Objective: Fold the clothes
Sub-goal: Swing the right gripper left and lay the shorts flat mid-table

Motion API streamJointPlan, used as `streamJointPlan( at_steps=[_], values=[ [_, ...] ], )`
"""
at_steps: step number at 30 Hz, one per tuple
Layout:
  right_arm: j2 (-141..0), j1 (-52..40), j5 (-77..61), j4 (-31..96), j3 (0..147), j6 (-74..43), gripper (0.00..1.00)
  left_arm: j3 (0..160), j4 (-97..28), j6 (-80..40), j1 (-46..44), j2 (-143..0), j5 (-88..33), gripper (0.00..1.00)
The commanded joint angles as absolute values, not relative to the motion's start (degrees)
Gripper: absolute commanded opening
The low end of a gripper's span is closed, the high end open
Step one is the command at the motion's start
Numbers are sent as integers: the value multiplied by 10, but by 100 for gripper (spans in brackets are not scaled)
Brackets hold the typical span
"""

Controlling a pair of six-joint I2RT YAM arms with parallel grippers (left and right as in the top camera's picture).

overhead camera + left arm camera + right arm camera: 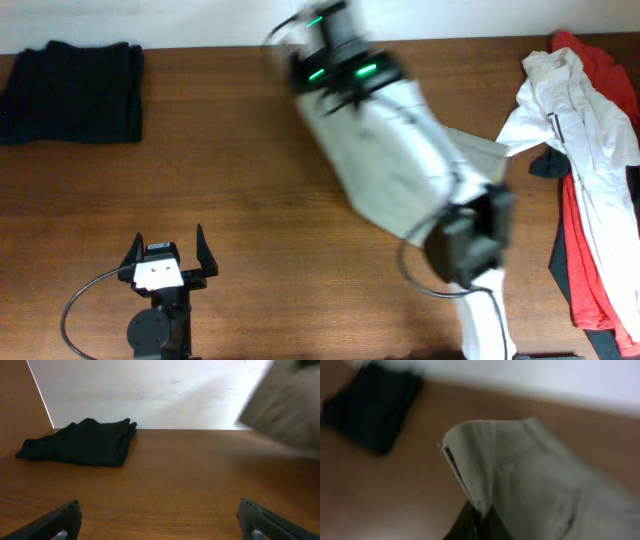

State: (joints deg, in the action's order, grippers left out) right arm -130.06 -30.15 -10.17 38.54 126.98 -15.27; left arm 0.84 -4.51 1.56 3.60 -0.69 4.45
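The khaki grey-green garment (385,150) hangs lifted over the middle of the table, blurred by motion. My right gripper (325,95) is shut on its edge; in the right wrist view the fingers (482,522) pinch the khaki fabric (535,475) from below. The garment also shows as a blur in the left wrist view (285,405). My left gripper (170,250) is open and empty near the front left, low over bare wood (160,522).
A folded dark garment (72,90) lies at the back left; it also shows in the left wrist view (82,442) and the right wrist view (370,405). A pile of white, red and dark clothes (590,150) lies at the right edge.
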Motion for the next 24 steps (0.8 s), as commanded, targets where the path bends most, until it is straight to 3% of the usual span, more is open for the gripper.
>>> streamJointPlan(
  at_steps=[1, 7, 10, 11, 13, 14, 24],
  values=[
    [-1348, -384, -150, 376, 1279, -215, 6, 5, -45, 25, 34, -4, 38, 99],
    [-1329, -416, -139, 388, 1298, -213, 19, 5, -45, 25, 34, -4, 38, 99],
    [-1297, -394, -139, 433, 1329, -213, 38, 5, -45, 25, 34, -4, 38, 99],
    [-1285, -380, -139, 458, 1345, -213, 53, 5, -45, 25, 34, -4, 38, 99],
    [-1269, -356, -139, 500, 1366, -213, 95, 5, -45, 25, 34, -4, 38, 99],
    [-1263, -341, -136, 524, 1378, -213, 100, 5, -45, 25, 34, -4, 38, 99],
    [-1239, -96, -82, 827, 1401, -213, 99, 5, -45, 25, 34, -4, 38, 99]
  ],
)
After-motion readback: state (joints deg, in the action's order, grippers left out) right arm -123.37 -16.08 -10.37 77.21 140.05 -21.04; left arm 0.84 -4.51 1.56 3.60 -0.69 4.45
